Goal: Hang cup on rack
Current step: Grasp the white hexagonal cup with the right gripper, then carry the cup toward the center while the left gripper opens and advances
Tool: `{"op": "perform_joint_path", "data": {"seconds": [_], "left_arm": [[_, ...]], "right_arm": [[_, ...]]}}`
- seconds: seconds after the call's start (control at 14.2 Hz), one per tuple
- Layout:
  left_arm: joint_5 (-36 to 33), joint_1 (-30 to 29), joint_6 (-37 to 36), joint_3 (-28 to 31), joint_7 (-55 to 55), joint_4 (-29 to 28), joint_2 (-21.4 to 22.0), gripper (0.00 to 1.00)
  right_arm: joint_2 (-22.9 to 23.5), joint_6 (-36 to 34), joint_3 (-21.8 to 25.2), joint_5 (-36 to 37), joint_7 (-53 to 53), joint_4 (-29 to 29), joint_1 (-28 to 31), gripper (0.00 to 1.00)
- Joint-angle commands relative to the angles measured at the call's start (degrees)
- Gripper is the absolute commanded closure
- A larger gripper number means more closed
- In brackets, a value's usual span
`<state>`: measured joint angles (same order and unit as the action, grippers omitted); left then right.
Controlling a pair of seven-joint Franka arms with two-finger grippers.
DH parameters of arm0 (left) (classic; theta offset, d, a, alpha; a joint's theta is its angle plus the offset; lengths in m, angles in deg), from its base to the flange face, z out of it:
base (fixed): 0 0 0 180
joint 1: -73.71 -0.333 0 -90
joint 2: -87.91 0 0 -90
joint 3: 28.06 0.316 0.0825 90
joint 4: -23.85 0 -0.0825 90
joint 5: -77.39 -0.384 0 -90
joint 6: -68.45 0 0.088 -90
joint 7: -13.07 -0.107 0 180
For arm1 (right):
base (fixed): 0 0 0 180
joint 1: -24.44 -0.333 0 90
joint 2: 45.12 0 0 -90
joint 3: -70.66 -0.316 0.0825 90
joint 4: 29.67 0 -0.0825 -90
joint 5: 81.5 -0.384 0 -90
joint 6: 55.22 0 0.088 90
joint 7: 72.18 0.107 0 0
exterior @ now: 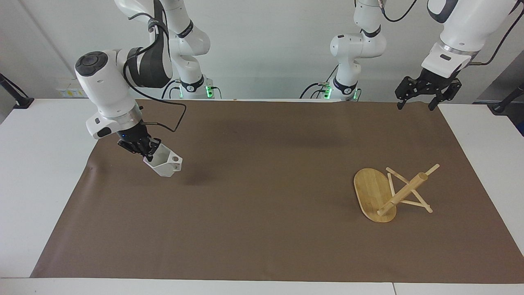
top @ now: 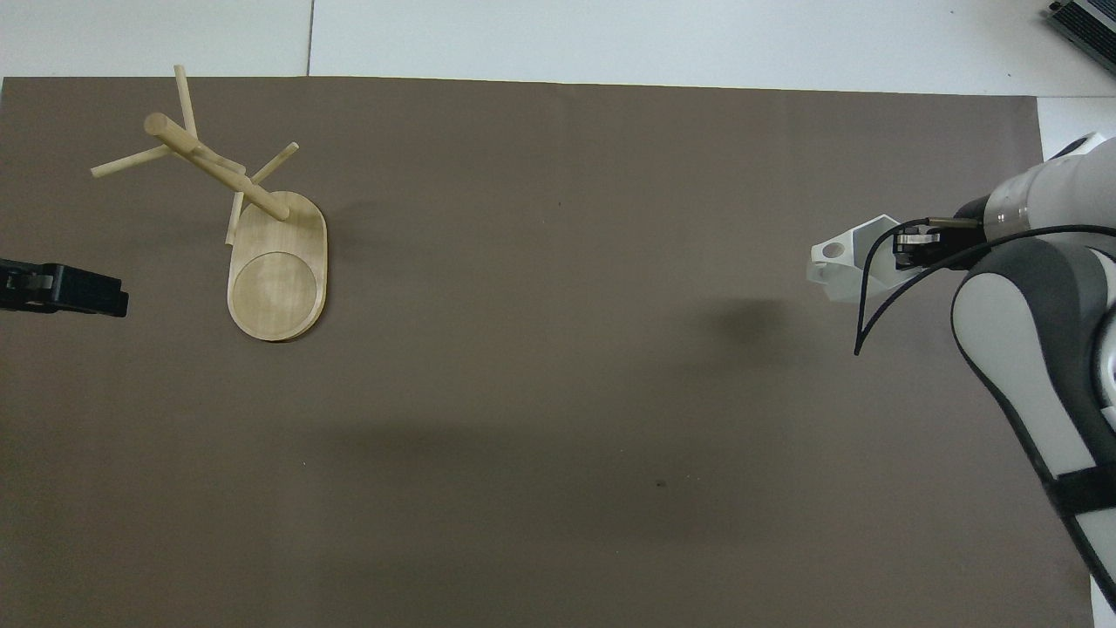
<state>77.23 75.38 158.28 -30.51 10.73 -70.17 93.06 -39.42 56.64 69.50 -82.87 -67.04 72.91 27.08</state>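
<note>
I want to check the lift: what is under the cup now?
Under the cup lies only bare brown mat with the cup's shadow; it hangs clear in the right pincer, shut on its rim. The cup's inside is partly covered by the pincer.

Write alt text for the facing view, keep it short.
The right gripper holds a white faceted cup tilted in the air over the brown mat at the right arm's end of the table. A bamboo rack stands upright at the left arm's end, where the left gripper waits open, raised above the mat's corner.
</note>
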Motion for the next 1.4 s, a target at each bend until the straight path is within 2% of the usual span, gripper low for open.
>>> {"op": "perform_joint_path", "data": {"seconds": [0.0,0.14,0.35,0.56,0.7,0.91,1.05,1.33], "left_arm": [[0.51,-0.09,-2.11,-0.09,2.15,-1.34,1.7,0.0],[1.73,0.26,-2.29,-0.44,8.98,-1.86,1.88,0.0],[6.22,0.43,-7.1,-0.44,17.61,-3.18,3.02,0.0],[6.31,0.52,-10.81,-0.71,19.83,-3.09,3.63,0.0],[6.48,0.26,-10.2,-0.71,23.06,-2.92,3.72,0.0],[12.79,0.0,-10.63,-0.53,33.23,-5.72,5.21,0.0],[15.79,0.43,-10.47,-0.62,43.43,-7.92,6.36,0.0],[23.95,-0.71,-9.42,-0.18,54.43,-10.38,6.97,0.0]], "right_arm": [[-1.48,-5.41,-0.24,-0.21,1.27,-3.51,0.61,1.0],[-1.74,-8.14,-0.24,-0.21,1.27,-5.54,0.87,1.0],[-2.97,-9.9,-0.07,-0.21,1.27,-6.34,1.05,1.0],[-4.55,-11.13,-0.5,-0.21,1.27,-6.43,0.96,1.0],[-5.08,-11.84,-0.77,-0.39,1.18,-6.69,0.96,1.0],[-5.87,-12.37,-0.77,-8.8,1.27,-6.69,0.96,1.0],[-6.05,-12.45,-0.86,-9.79,1.09,-6.52,0.53,1.0],[-6.31,-13.25,-1.99,-17.61,0.57,-6.25,0.08,1.0]]}}
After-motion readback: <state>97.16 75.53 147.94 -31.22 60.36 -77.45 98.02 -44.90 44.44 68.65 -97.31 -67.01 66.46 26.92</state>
